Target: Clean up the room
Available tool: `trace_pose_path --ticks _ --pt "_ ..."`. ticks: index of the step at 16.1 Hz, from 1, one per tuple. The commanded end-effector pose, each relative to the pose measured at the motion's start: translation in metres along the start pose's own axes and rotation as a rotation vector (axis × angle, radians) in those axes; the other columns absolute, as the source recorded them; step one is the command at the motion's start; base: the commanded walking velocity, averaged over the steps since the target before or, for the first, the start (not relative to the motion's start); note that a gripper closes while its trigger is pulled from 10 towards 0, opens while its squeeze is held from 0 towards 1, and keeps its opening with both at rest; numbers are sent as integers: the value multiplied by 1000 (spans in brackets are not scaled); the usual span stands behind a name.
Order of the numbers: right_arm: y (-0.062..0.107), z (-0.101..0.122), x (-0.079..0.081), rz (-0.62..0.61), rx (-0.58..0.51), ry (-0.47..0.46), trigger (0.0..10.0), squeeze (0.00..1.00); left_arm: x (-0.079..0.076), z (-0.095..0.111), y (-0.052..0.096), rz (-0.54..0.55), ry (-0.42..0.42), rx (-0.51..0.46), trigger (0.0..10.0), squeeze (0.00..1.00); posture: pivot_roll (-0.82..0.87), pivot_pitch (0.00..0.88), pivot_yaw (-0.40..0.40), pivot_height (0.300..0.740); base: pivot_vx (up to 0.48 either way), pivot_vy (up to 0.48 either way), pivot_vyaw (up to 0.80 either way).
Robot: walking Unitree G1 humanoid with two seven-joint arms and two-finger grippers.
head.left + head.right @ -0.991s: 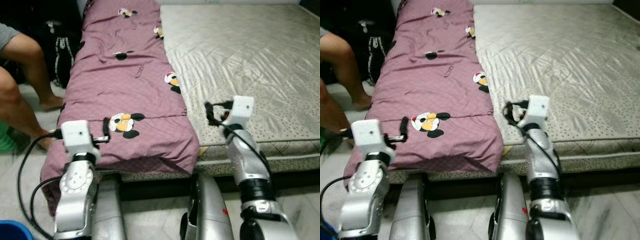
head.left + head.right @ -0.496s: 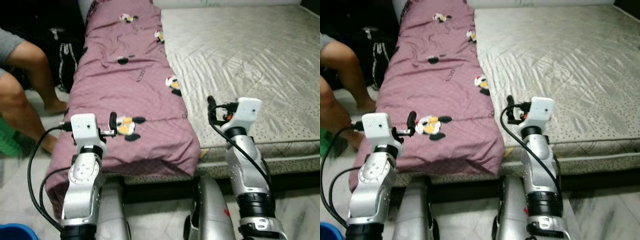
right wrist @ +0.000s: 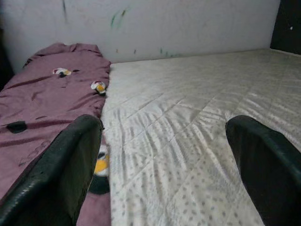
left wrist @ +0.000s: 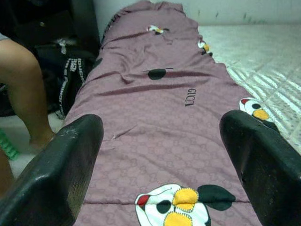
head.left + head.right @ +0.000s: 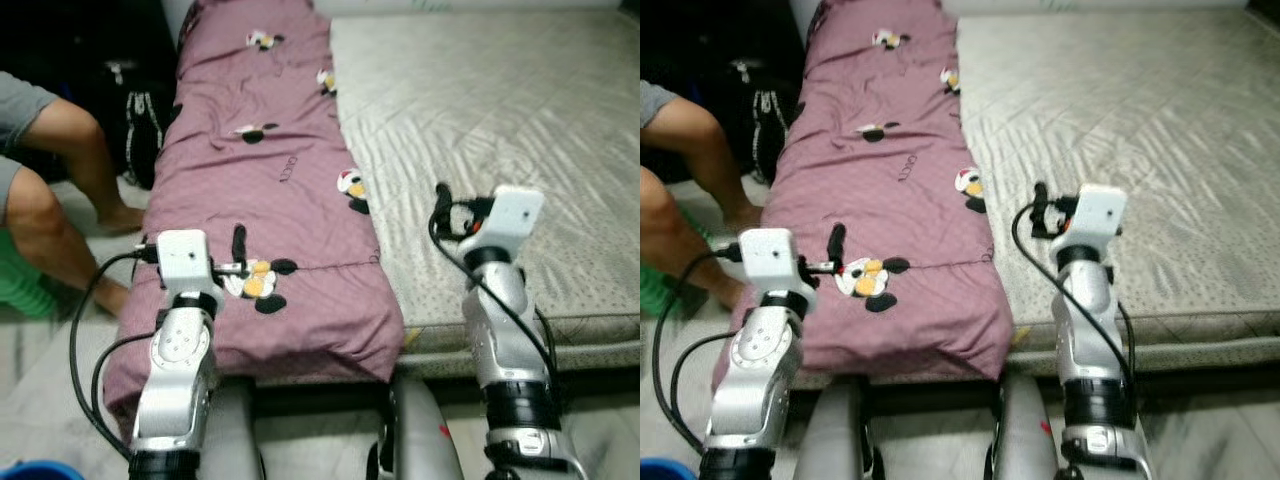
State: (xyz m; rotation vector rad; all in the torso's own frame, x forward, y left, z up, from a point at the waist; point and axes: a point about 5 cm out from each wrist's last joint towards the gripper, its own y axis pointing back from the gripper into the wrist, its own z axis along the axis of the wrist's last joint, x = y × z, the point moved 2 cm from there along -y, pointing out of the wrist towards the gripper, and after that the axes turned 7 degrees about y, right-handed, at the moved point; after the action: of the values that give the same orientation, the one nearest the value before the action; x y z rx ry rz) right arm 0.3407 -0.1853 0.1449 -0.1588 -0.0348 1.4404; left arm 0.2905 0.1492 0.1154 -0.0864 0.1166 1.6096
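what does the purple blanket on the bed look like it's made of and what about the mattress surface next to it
Purple blanket: soft matte woven cloth, probably cotton; it wrinkles and drapes, with a faint repeating pattern. Mattress: quilted fabric with a slight satin sheen, judging by stitched lines and glossy highlights.

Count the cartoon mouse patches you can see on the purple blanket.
5: one near the foot by the left gripper, one at the right edge, one mid-blanket, two near the head. Folds may hide more.

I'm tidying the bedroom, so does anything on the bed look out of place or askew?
The purple cartoon-print blanket lies folded in a long strip along the left side of the bare mattress, its near end drooping over the edge. Both grippers, left and right, hover open above.
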Motion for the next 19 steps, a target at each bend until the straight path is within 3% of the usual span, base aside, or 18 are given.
trace_pose_path --ticks 1,6,10,12,19 --pt "-3 11 -2 -15 -37 3 10000 0 2 2 -1 2 -17 -11 10000 0 21 0 18 680 0 0 0" --pt "-1 17 -5 -46 -50 22 10000 0 8 3 -5 18 -38 -13 10000 0 19 0 16 740 0 0 0" --pt "7 13 -4 -45 -39 35 10000 0 8 -2 -4 31 -54 6 10000 0 16 0 17 740 0 0 0" --pt "12 10 -1 -39 -28 40 10000 0 8 -10 -5 71 -57 65 10000 0 16 0 19 740 0 0 0" --pt "15 5 6 -15 -6 41 10000 0 3 -7 -5 24 -36 45 10000 0 12 0 19 740 0 0 0"
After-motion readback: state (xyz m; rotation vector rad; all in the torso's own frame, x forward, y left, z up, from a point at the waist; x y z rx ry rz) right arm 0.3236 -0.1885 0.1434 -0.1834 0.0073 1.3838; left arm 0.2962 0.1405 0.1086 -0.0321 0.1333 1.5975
